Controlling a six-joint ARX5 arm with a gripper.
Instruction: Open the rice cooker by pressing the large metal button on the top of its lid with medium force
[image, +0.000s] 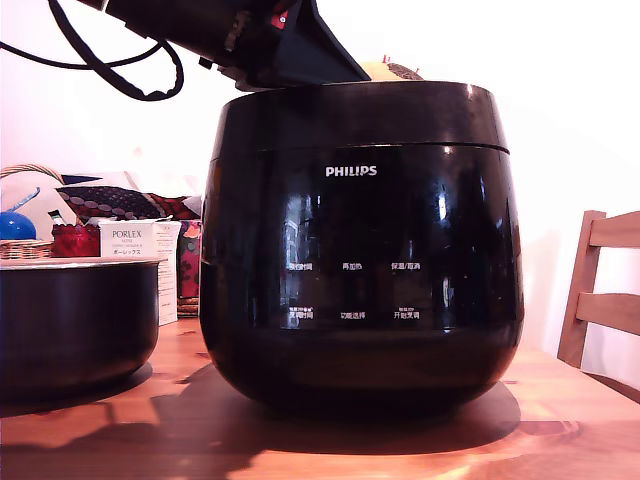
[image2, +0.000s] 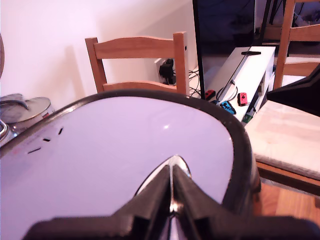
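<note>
Exterior view: the rice cooker (image: 362, 250) stands at frame centre on the table (image: 560, 420), its lid (image: 362, 115) down. The claw (image: 300, 55) rests on the lid at 11 o'clock.

Wrist view: the claw's fingers (image2: 187, 195) are pressed together, tips on the metal button (image2: 176, 162) at 6 o'clock.

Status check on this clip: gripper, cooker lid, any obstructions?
Gripper shut, tips on the metal button. Lid closed on rice cooker. Nothing in the way.
</note>
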